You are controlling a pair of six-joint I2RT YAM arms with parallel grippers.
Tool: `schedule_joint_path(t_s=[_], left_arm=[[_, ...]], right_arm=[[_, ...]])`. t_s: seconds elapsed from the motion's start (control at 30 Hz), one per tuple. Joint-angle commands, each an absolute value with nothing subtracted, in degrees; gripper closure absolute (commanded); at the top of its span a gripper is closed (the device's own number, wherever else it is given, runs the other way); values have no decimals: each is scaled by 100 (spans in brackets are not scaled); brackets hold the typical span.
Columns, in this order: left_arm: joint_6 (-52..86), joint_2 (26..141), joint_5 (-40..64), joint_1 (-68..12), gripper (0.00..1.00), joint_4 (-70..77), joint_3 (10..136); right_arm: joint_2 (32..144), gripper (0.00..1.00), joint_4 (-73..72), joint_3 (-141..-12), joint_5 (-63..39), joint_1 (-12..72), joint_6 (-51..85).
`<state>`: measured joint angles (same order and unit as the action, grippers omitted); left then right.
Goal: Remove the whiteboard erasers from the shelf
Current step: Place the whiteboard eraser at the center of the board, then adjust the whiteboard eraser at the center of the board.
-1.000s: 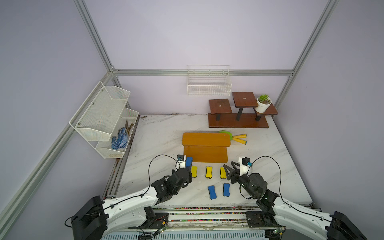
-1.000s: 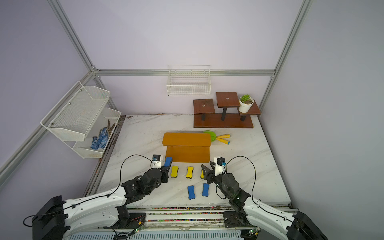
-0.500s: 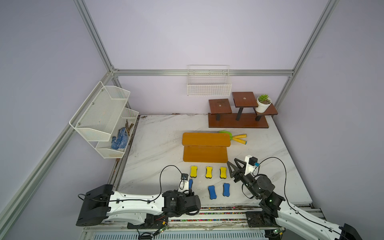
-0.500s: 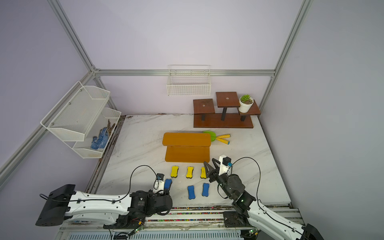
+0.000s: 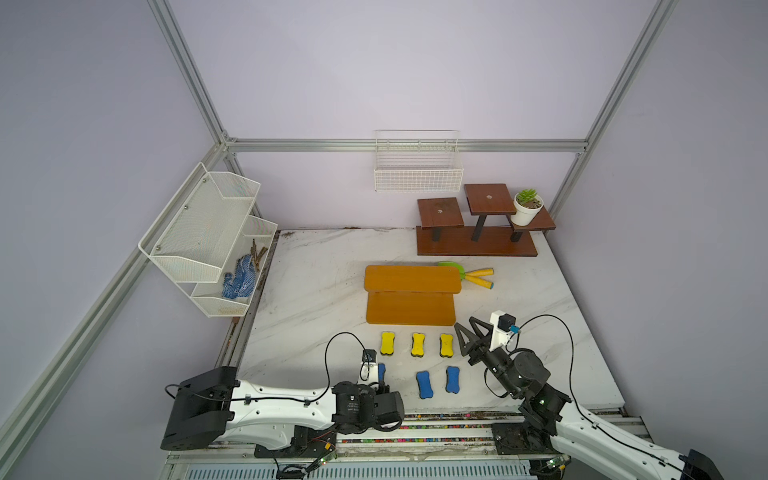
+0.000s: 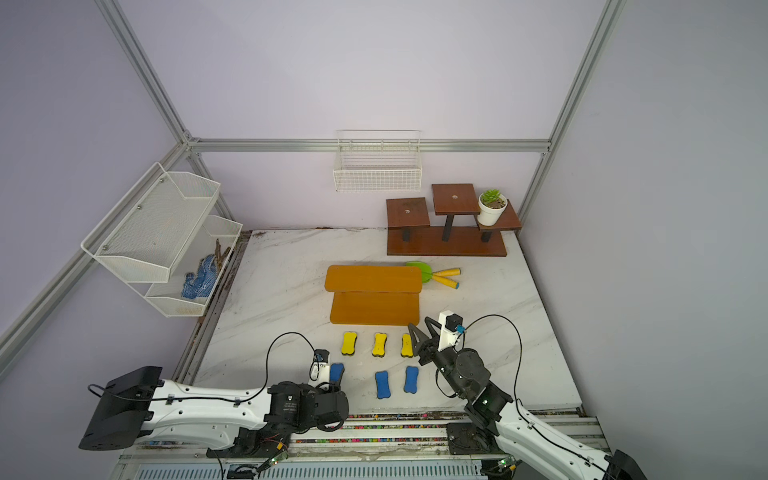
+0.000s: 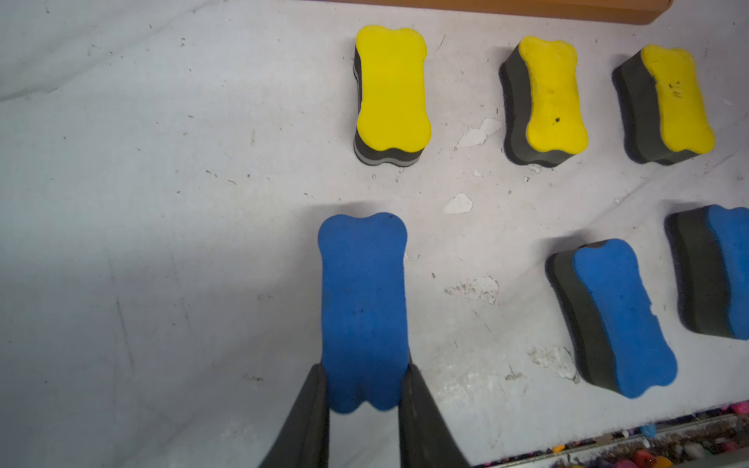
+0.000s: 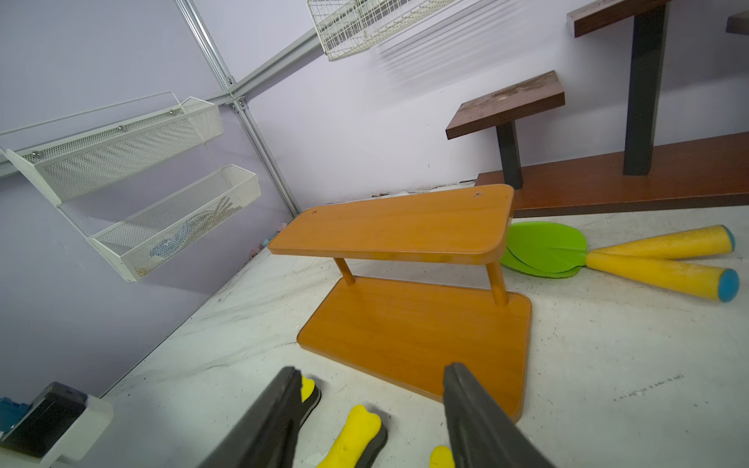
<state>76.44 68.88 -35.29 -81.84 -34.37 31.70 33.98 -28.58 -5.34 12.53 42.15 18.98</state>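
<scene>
The shelf (image 5: 411,280) (image 6: 374,279) (image 8: 409,227) stands mid-table with both steps bare. Three yellow whiteboard erasers (image 5: 417,344) (image 7: 553,95) lie in a row in front of it, and two blue ones (image 5: 424,384) (image 7: 624,320) lie nearer the front edge. My left gripper (image 7: 363,366) is shut on a third blue eraser (image 7: 362,300) (image 5: 381,371), held low, left of those two. My right gripper (image 5: 465,324) (image 8: 373,368) is open and holds nothing. It hovers beside the rightmost yellow eraser (image 5: 446,345), pointing at the shelf.
A green tool with yellow handles (image 5: 473,276) lies right of the shelf. A dark brown stand (image 5: 478,245) with a potted plant (image 5: 527,207) fills the back right. A white mesh rack (image 5: 208,237) hangs at the left, a wire basket (image 5: 417,166) on the back wall.
My left arm has drawn back toward the front edge and folded low, bringing the blue eraser from beside the yellow row into line with the other blue ones. The right gripper rose slightly.
</scene>
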Motion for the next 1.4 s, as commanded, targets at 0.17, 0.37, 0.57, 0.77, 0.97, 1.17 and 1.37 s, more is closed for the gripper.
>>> schedule_joint_path(t_s=[0.17,0.37,0.57,0.77,0.97,1.17,1.37], left_arm=[[7414,7228,-3378,-8185,100,-2983,3405],[7313,7570,-3289,-8161,100,-3083,3699],[7151,7750,-3130,-8079,84,-2988,3811],[7062,7753,-3114,-8076,51,-3084,3911],[7023,7735,-3118,-8070,47,-3128,3945],[6872,7468,-3135,-7767,45,-3203,3861],[6049,7172,-3121,-7440,32,-2832,3881]], right_arm=[[3170,40,-2858,-580,1367,4189,1794],[3217,39,-2903,-572,1319,4185,1809],[3112,40,-2873,-554,1326,4190,1811],[3067,39,-2843,-554,1328,4192,1802],[3101,39,-2802,-573,1281,4182,1811],[3117,40,-2733,-590,1195,4182,1811],[3198,39,-2760,-591,1195,4184,1800]])
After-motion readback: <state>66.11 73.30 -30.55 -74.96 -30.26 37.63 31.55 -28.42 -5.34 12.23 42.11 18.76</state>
